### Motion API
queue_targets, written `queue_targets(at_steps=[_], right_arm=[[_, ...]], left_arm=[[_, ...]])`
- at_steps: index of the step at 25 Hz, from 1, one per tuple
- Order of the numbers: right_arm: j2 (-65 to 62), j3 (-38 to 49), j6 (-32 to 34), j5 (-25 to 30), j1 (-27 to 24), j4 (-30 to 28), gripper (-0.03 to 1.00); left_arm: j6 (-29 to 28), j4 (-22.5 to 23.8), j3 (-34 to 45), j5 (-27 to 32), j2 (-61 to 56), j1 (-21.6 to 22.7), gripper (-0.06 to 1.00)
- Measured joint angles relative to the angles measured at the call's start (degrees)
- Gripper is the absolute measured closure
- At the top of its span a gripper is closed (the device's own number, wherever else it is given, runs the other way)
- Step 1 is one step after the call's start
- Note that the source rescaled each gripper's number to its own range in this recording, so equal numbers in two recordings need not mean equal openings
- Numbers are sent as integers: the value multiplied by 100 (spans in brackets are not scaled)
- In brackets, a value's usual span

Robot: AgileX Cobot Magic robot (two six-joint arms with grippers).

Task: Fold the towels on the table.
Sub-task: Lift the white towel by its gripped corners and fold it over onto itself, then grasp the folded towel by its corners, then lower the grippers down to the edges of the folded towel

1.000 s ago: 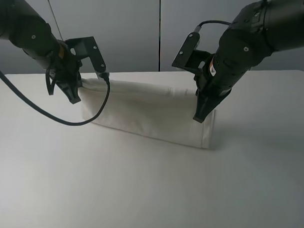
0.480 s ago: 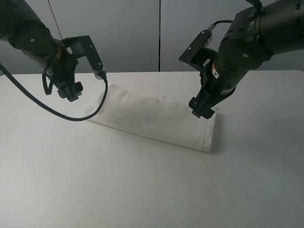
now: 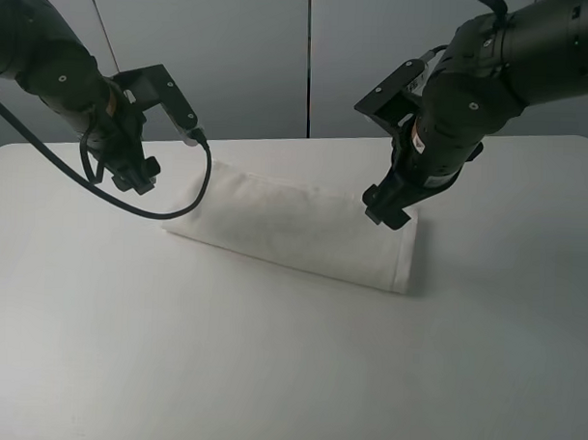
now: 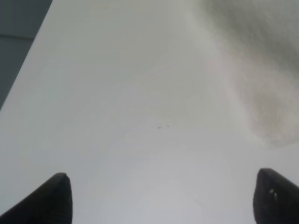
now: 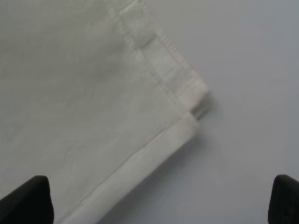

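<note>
The white towel (image 3: 294, 228) lies folded into a long strip across the white table (image 3: 269, 374). My left gripper (image 3: 133, 179) hangs open and empty just off the towel's left end; its wrist view shows the towel's edge (image 4: 261, 70) beyond the spread fingertips (image 4: 56, 196). My right gripper (image 3: 386, 210) is open and empty above the towel's right end. Its wrist view shows the layered corner with the woven band (image 5: 163, 60) below the spread fingertips (image 5: 25, 198). No label shows.
A black cable (image 3: 149, 210) loops from the left arm over the table beside the towel's left end. Grey wall panels (image 3: 309, 56) stand behind the table's far edge.
Both grippers let go of the towel's upper edge, which dropped flat into a folded strip. Both arms then drew apart slightly; the left moved left of the towel.
</note>
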Motion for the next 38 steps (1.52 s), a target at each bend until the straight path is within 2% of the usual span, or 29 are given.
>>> queue_targets(at_steps=[3,6,9,12,17,20,23,31,38], right_arm=[[0,0,423,148,0,315,-3],[0,0,856,300,-14,504,-3],[0,-210,1021,640,-284,1106,-3],[0,-552,775,869,-789,2039,-3],[0,-820,13,1032,-1539,3575,-3],[47,-845,-178,1220,-1660,3752,-3],[218,-845,-233,1382,-1663,3831,-3],[928,-845,-284,1339,-1663,4362,-3],[1135,-975,-307,1311,-1663,4437,-3]], left_arm=[[-325,-344,0,41,0,69,-5],[-407,-1083,-104,57,11,311,-5],[-418,-1954,-516,159,20,643,-5],[-488,-2532,-1131,556,137,950,-5],[-620,-2771,-2239,1665,1031,1149,-5],[-425,-3266,-2862,2156,1620,1149,-5],[-125,-3744,-3220,2258,1922,1149,-5],[158,-3913,-3514,2465,2422,1149,-5],[338,-3924,-3568,2426,2617,1139,-5]])
